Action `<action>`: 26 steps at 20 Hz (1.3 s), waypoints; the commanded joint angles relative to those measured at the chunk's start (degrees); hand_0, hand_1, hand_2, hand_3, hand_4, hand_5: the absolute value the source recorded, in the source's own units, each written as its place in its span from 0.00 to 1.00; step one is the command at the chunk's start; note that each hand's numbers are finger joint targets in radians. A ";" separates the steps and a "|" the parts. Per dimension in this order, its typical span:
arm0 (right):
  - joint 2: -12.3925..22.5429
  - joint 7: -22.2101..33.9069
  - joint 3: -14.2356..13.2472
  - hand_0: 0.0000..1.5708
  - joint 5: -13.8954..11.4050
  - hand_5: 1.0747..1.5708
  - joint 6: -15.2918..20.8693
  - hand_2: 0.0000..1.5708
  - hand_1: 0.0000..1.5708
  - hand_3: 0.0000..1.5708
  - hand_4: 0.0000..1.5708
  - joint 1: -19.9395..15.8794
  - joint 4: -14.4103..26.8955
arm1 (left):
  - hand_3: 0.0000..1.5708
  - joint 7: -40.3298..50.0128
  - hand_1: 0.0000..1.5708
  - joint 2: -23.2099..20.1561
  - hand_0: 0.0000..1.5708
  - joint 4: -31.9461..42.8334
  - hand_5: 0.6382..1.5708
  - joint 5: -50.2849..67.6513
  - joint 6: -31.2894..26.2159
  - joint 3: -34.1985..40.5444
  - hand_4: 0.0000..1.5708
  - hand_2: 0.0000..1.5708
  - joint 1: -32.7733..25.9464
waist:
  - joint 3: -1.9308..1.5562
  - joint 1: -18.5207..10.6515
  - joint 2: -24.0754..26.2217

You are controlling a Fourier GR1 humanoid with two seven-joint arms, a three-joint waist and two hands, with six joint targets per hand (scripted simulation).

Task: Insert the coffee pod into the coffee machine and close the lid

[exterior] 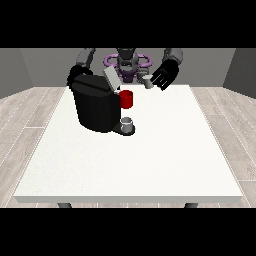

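- A large white desk (150, 160) fills the middle of the front view; the humanoid robot (127, 62) stands behind its far edge, small at the top of the view, with grey upper arms spread to either side.
- A black coffee machine (94, 104) sits on the desk's far part, towards the view's left; its grey lid (111, 79) is tilted up and open above the machine's top.
- A red part (127, 99) projects from the machine's front, at the side facing the view's right; whether it is a cup or a piece of the machine cannot be told.
- A small grey cup (128, 123) stands on the machine's dark base tray (120, 131), just below the red part.
- The robot hand at the view's right (165, 76) is raised above the desk's far edge; its black fingers are curled round a small pale coffee pod (147, 82), which shows at the side of the hand nearer the machine.
- The coffee pod is off the desk, up in the air, to the view's right of the open lid and apart from it; it is not in the machine.
- The robot hand at the view's left (75, 75) sits just behind the machine's top rear corner, mostly hidden by the machine; how its fingers lie cannot be told.
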State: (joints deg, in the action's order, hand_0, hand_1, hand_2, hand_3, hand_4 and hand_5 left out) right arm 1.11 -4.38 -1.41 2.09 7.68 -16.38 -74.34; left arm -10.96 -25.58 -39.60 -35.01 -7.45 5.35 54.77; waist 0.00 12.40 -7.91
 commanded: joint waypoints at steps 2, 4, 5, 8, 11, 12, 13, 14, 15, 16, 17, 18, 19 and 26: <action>-1.05 1.75 4.07 0.00 -1.23 1.00 1.91 0.00 0.00 0.00 0.31 -0.38 -3.07 | 0.76 3.37 0.77 -1.69 0.77 1.65 1.00 1.30 -1.32 2.93 0.32 0.80 6.07 | 0.01 3.12 -1.10; -1.03 0.49 1.70 0.00 -2.22 1.00 2.57 0.00 0.00 0.00 0.31 -1.89 -0.79 | 0.76 5.38 0.79 -1.49 0.79 1.09 1.00 1.95 -3.02 3.29 0.30 0.80 8.87 | -0.01 2.34 -2.54; 0.66 2.22 1.38 0.00 -1.25 1.00 0.50 0.00 0.00 0.00 0.32 -2.61 -2.33 | 0.78 5.16 0.80 -0.80 0.80 1.31 1.00 1.09 -1.24 2.84 0.30 0.82 8.47 | 0.00 3.71 -2.76; 1.25 0.45 -0.30 0.00 -1.01 1.00 1.03 0.00 0.00 0.00 0.32 -3.33 -1.34 | 0.80 4.69 0.80 -0.41 0.80 0.49 1.00 0.20 -0.78 2.01 0.33 0.84 9.73 | -0.01 3.45 -4.64; 2.05 2.85 -0.07 0.00 -0.32 1.00 -0.12 0.00 0.00 0.00 0.35 -2.05 -3.83 | 0.80 3.78 0.82 -1.27 0.82 1.62 1.00 0.25 -1.34 2.51 0.33 0.85 9.34 | 0.00 4.66 -3.81; 1.11 -0.38 -0.73 0.00 -1.16 1.00 1.79 0.00 0.00 0.00 0.34 -0.74 -1.97 | 0.79 3.99 0.80 -0.11 0.80 0.55 1.00 -1.20 -1.15 0.62 0.32 0.84 8.20 | -0.02 2.87 -3.13; 1.60 2.75 -0.16 0.00 -1.61 1.00 1.95 0.00 0.00 0.00 0.35 -4.18 -3.66 | 0.78 3.49 0.82 -2.42 0.82 1.76 1.00 -0.70 -1.48 2.16 0.32 0.83 10.34 | 0.00 3.48 -5.32; 1.60 0.81 -0.27 0.00 -1.26 1.00 1.08 0.00 0.00 0.00 0.33 -1.76 -2.63 | 0.79 4.14 0.80 -0.37 0.80 1.04 1.00 -1.19 0.53 1.62 0.31 0.83 9.18 | -0.01 3.45 -4.58; 0.11 -1.57 0.27 0.00 -1.09 1.00 1.37 0.00 0.00 0.00 0.31 -1.83 -2.86 | 0.79 3.93 0.81 -1.85 0.81 1.39 1.00 -0.94 -1.01 2.06 0.31 0.83 11.03 | -0.01 4.02 -5.78; -0.86 2.13 2.40 0.00 -2.69 1.00 2.78 0.00 0.00 0.00 0.29 -1.52 -4.86 | 0.79 4.47 0.81 -0.86 0.81 2.45 1.00 -0.48 -0.17 2.73 0.31 0.83 10.59 | 0.01 4.85 -4.48; 1.63 4.86 1.40 0.00 -1.53 1.00 0.88 0.00 0.00 0.00 0.31 -1.98 -7.25 | 0.79 3.35 0.83 -2.52 0.83 3.73 1.00 -0.31 -1.58 3.12 0.31 0.85 10.07 | 0.02 6.49 -4.28; 0.45 0.63 -0.01 0.00 -1.14 1.00 1.75 0.00 0.00 0.00 0.33 -2.99 -3.09 | 0.79 5.99 0.83 0.53 0.83 1.77 1.00 -1.29 -0.66 1.48 0.31 0.85 12.22 | -0.02 4.85 -5.70; -0.10 -0.77 2.28 0.00 -2.50 1.00 1.46 0.00 0.00 0.00 0.34 0.62 -5.60 | 0.78 4.00 0.84 -1.64 0.84 3.28 1.00 -0.67 -1.08 2.78 0.31 0.85 10.70 | 0.00 6.14 -5.52; 2.04 -0.47 -0.90 0.00 0.72 1.00 -1.17 0.00 0.00 0.00 0.34 -1.24 -4.72 | 0.77 4.46 0.78 -1.03 0.78 3.35 1.00 -1.16 -1.02 2.73 0.33 0.82 12.17 | -0.01 6.23 -6.81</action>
State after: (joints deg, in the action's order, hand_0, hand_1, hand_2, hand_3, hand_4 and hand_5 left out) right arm 2.49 -3.42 -2.31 1.67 8.80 -18.96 -78.22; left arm -6.65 -25.78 -37.01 -36.18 -8.50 7.34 65.97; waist -0.01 16.87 -13.84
